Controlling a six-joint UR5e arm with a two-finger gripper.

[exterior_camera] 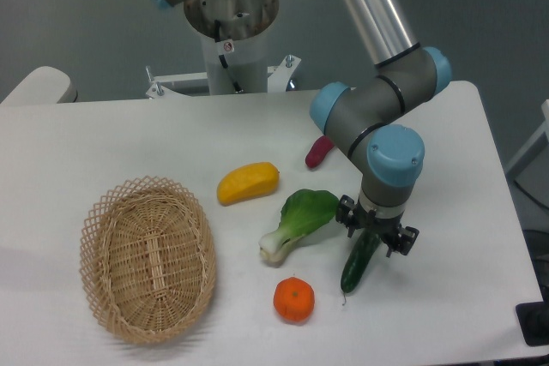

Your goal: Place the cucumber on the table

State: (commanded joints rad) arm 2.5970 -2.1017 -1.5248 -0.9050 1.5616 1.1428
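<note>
At the upper end of a small glossy dark green cucumber [358,261], the two-finger gripper [376,236] of the grey and blue robot arm has its fingers open on either side of it at the right front of the large flat white table [463,297]. Its long axis slants from the gripper to the front left, thin stem tip foremost. An oval woven wicker basket [147,256] sits left, holding nothing. Between them lie a leafy light-green bok choy [298,222], an orange mandarin [294,299] and a yellow mango [247,183].
</note>
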